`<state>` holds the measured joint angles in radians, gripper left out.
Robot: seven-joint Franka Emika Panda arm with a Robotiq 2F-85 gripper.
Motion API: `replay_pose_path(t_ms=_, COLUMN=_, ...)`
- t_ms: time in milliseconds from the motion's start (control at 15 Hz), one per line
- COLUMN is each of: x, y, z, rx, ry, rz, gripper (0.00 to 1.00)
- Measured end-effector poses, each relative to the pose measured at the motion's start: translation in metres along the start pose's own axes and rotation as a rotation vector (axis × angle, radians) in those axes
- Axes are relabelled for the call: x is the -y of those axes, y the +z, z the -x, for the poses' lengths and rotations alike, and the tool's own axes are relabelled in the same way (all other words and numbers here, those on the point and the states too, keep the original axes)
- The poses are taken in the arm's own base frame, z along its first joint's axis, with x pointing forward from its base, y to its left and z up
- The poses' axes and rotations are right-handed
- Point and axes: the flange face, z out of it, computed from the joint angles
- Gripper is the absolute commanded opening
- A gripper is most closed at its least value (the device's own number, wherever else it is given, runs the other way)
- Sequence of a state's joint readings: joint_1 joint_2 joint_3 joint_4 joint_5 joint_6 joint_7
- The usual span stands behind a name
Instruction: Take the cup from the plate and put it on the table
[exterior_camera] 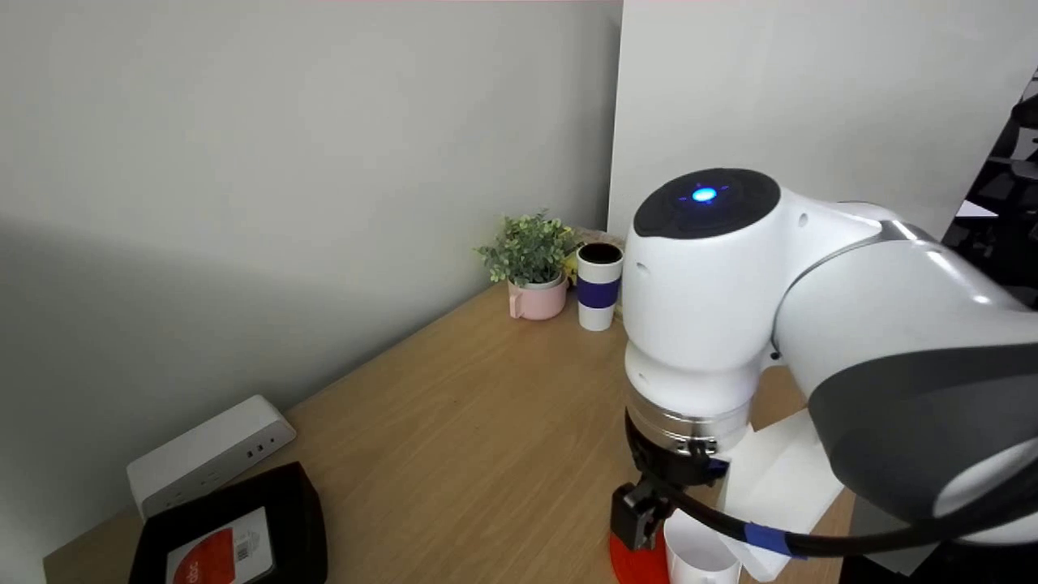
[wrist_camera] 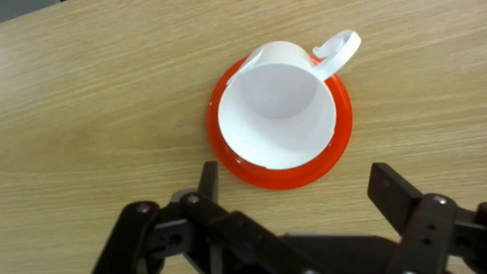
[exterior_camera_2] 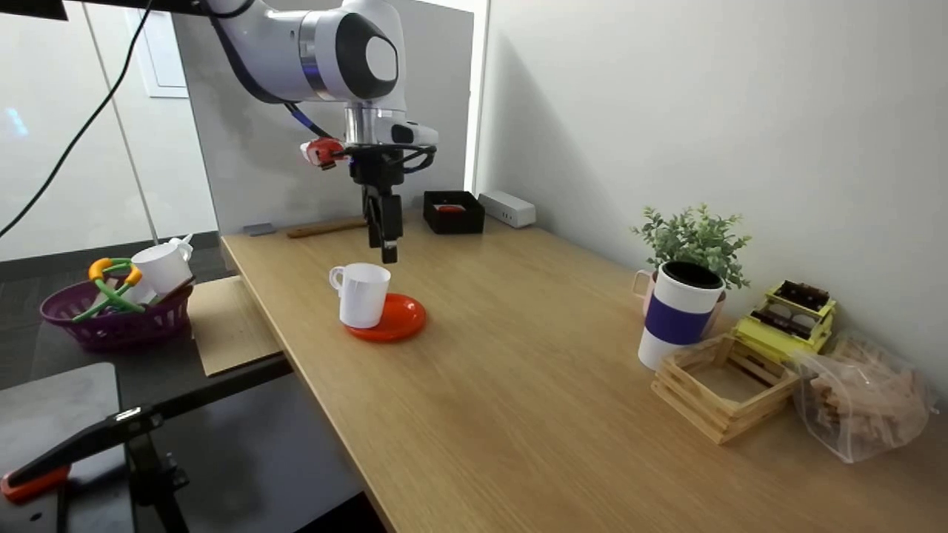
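The jaws of the gripper [wrist_camera: 295, 166] stand wide apart and hold nothing. In an exterior view, the white cup [exterior_camera_2: 363, 300] stands up straight on the left part of the red plate [exterior_camera_2: 406, 318] — lower than the jaws and a bit to their left. So I think the next move should go left and down, with a jaw on each side of the cup. The handle [exterior_camera_2: 332, 277] points left, toward the close edge of the table [exterior_camera_2: 518, 370]. There seems to be good room on the wood to the right and near — the wooden crate [exterior_camera_2: 689, 396] sits well off to the right.
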<state>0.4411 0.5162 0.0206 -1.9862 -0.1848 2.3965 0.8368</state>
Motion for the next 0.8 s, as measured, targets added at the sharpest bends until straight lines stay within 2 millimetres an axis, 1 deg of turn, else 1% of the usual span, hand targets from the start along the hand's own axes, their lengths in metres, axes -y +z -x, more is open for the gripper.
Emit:
replay_pose_path(t_ms=200, x=-0.008, y=0.013, z=0.021, rx=0.019, ry=0.064, rz=-0.022, gripper=1.00)
replay_pose_path(t_ms=400, x=-0.023, y=0.021, z=0.040, rx=0.020, ry=0.128, rz=-0.052, gripper=1.00)
replay_pose_path(t_ms=600, x=-0.037, y=0.020, z=0.053, rx=0.012, ry=0.167, rz=-0.075, gripper=1.00)
replay_pose_path(t_ms=800, x=-0.044, y=0.013, z=0.060, rx=0.004, ry=0.177, rz=-0.084, gripper=1.00)
